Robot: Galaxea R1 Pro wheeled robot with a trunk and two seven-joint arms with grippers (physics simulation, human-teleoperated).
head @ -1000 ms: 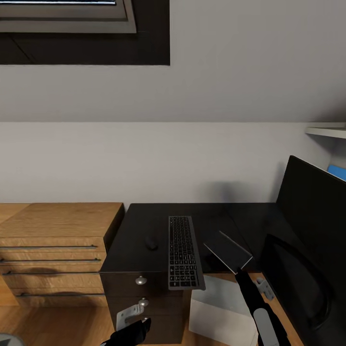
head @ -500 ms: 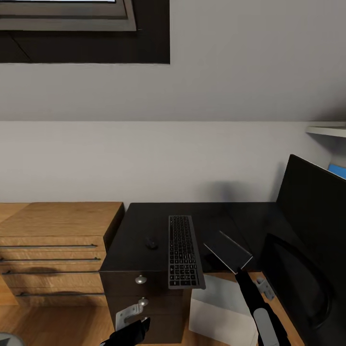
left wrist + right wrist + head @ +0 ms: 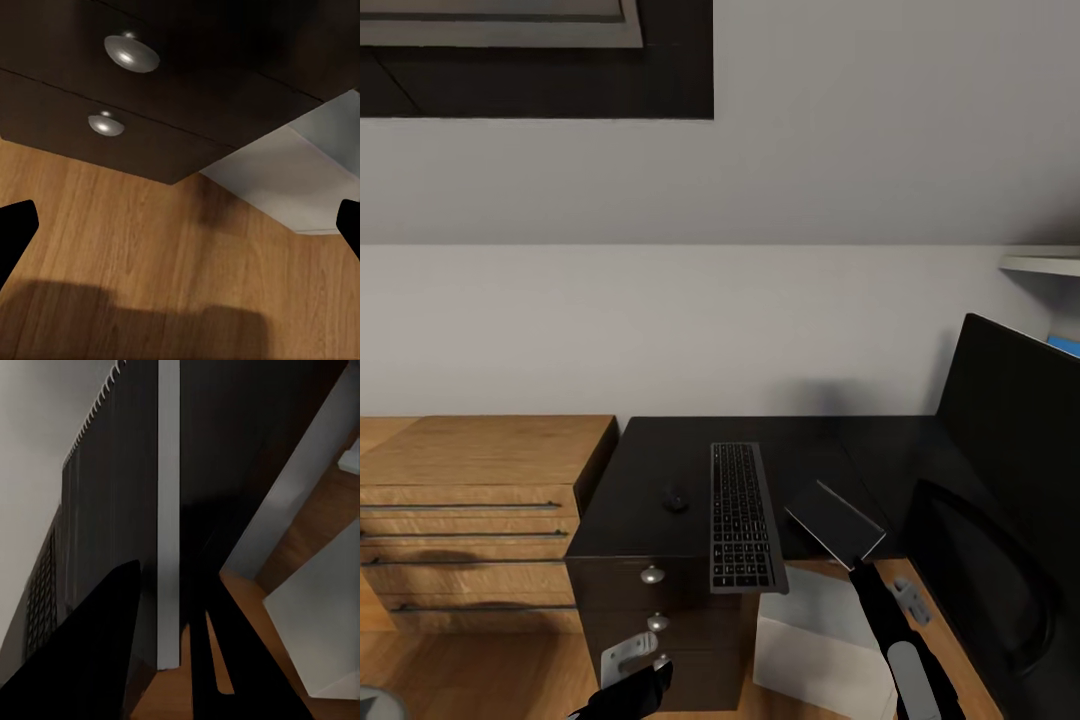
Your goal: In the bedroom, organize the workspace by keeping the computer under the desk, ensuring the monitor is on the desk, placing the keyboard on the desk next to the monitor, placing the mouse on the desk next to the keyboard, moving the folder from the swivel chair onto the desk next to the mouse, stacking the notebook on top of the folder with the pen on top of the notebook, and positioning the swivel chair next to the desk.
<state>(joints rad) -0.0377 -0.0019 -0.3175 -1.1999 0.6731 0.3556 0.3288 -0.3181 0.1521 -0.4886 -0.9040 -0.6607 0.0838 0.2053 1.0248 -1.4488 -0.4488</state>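
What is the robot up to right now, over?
Right fingers shut on dark grey-black notebook, held above glossy black desk. Left fingers open, empty. Slim silver-framed keyboard alongside.

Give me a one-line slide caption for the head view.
Right hand holds the notebook over the desk, beside the keyboard and mouse.

Desk layout in front of you

On the desk (image 3: 640, 470) the keyboard (image 3: 741, 517) lies in the middle, its front end over the edge; the mouse (image 3: 676, 499) is near on its left, the notebook (image 3: 834, 522) on its right, the monitor (image 3: 1010, 480) further right. The computer (image 3: 815, 640) stands under the desk, and the wooden dresser (image 3: 470, 520) stands just left.
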